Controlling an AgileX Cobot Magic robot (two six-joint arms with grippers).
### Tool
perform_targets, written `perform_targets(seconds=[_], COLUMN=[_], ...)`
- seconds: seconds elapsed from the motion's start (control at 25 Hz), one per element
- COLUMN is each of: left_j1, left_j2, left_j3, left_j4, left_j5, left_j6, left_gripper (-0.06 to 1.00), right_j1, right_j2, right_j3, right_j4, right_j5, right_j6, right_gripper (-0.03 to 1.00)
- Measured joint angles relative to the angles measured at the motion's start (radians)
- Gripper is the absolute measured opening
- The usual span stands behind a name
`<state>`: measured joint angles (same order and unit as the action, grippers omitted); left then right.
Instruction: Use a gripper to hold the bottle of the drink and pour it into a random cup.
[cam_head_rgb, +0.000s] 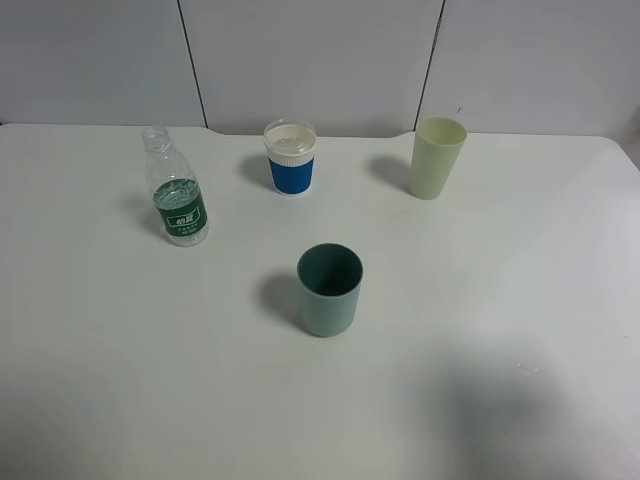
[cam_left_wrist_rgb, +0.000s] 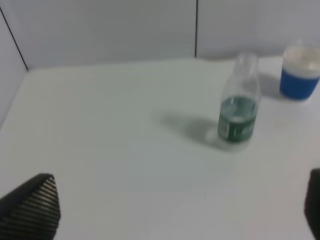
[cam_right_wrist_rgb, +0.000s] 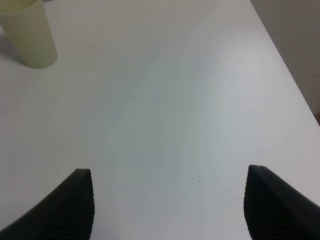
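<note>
Bottle ungripped; left gripper wide open, right part open, both empty.

The bottle of the drink (cam_head_rgb: 177, 187) is found upright on the table (cam_head_rgb: 500, 330), left of the cup (cam_head_rgb: 290, 157) and apart from it. Thin clear plastic is judged light, slippery and easily crushed; a moderate hold at the labelled body is advised. The left gripper (cam_left_wrist_rgb: 175, 210) and right gripper (cam_right_wrist_rgb: 167, 205) are held well short.
</note>
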<state>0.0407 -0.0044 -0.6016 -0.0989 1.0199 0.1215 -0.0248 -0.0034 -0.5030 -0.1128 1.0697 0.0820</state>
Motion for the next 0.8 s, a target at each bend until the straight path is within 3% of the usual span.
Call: perform_targets(seconds=[0.2,0.8], left_j1=[0.0,0.0], left_j2=[-0.001,-0.001], left_j3=[0.09,0.096], left_j4=[0.001,0.012], left_j5=[0.022,0.034], left_j6=[-0.001,-0.02], left_gripper=[0.99,0.99], right_j1=[0.0,0.0], right_j2=[0.0,0.0], right_j3=[0.0,0.0], right_j4=[0.0,0.0], right_j5=[0.0,0.0], right_j6=[0.0,0.0], right_gripper=[0.63,0.63])
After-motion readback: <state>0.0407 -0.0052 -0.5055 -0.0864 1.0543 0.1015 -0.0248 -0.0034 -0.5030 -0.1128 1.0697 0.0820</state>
